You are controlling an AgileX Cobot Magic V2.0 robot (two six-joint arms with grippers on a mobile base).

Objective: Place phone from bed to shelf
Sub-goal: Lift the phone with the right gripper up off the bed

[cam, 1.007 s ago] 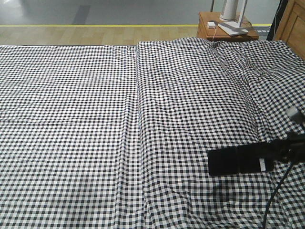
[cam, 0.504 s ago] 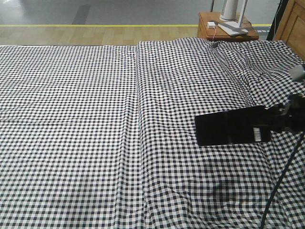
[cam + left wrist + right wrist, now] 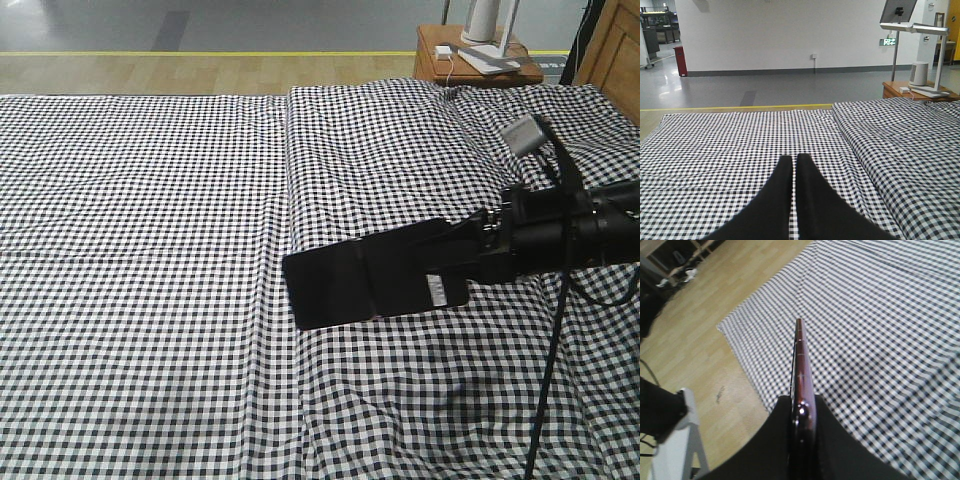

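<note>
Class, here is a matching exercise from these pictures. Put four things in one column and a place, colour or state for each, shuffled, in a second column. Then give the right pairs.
Column one:
1. phone
2. left tool
3. nightstand
4. bed

Column two:
A. shut, holding nothing
B. orange-brown, beyond the bed's far corner
C. black-and-white checked
D. gripped by the right tool, lifted off the bed

Pairs: 1-D; 2-A; 3-B; 4-C

White wall (image 3: 780,35), grey floor (image 3: 765,90), yellow floor line (image 3: 740,107), wooden nightstand (image 3: 892,91) right.
</note>
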